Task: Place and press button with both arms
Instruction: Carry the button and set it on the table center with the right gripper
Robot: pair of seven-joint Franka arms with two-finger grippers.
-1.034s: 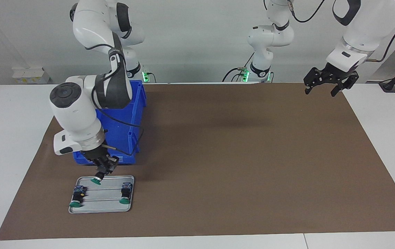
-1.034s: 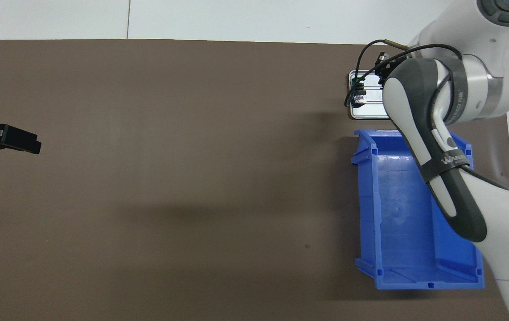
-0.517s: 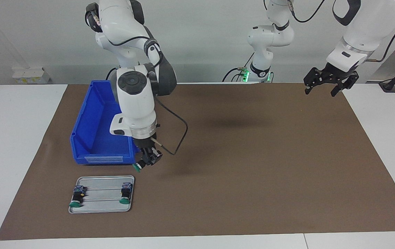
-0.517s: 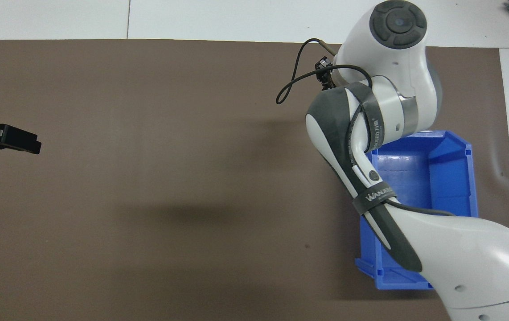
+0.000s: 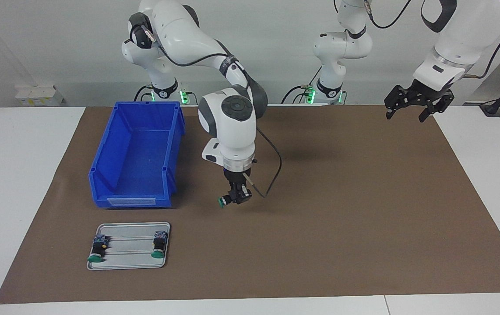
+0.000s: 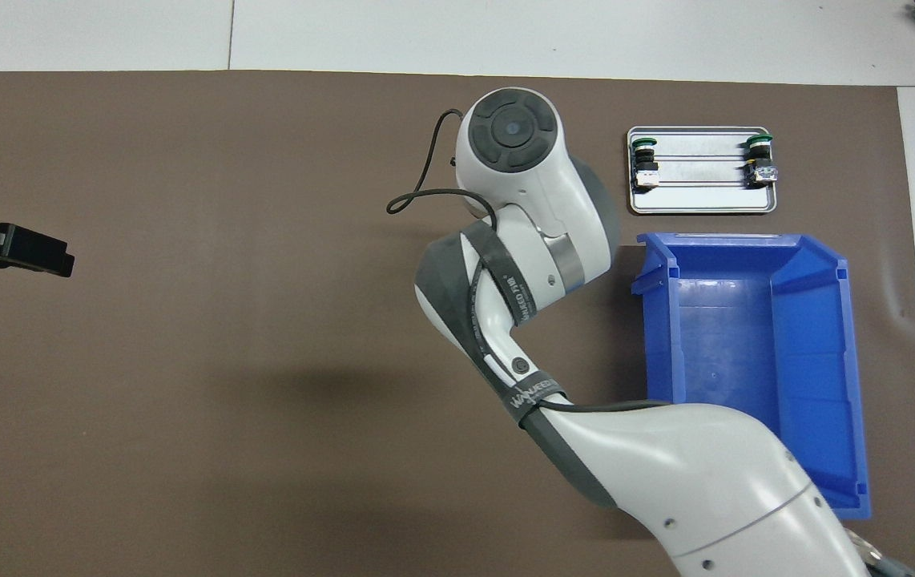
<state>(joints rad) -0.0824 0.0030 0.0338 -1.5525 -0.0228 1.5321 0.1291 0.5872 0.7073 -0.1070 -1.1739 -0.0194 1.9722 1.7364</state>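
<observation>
Desk (image 5: pixel 22 175): white top, seam lines visible along the edge farthest from the robots. A large brown mat (image 5: pixel 342 210) covers most of it; white margins remain bare at both arms' ends.

Lying directly on the mat:
- Blue open-top bin (image 5: pixel 138 153), toward the right arm's end, nothing seen inside it.
- Small silver tray (image 5: pixel 129 245), farther from the robots than the bin, just beside it but apart. It carries two green-capped buttons (image 5: pixel 159 246), one near each short end, each lying on its side with the cap pointing away from the robots.

The mat toward the left arm's end carries nothing.
</observation>
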